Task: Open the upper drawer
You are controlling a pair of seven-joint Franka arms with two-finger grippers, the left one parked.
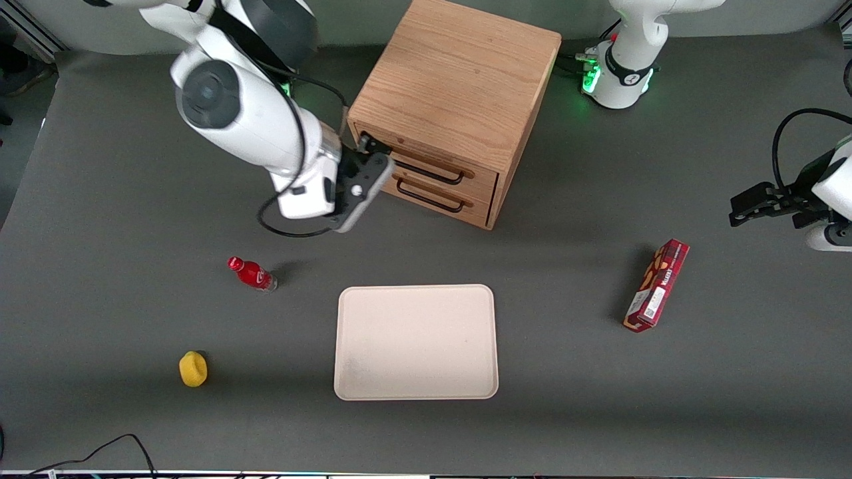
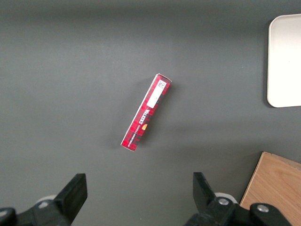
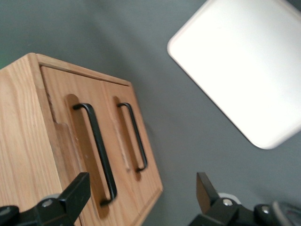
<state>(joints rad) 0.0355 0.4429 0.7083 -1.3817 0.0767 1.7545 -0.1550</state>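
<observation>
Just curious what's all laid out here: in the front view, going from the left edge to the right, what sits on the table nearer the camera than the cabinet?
Yellow object → red bottle → beige tray → red box.

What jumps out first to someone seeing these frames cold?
The oak cabinet at the table's middle, with the working arm's hand open right in front of the upper drawer, at the end of its black handle, not yet gripping; both drawers look shut. Next, the pale tray, nearer the front camera than the cabinet. Small color spots follow: a red bottle and yellow object toward the working arm's end, a red box toward the parked arm's.
</observation>
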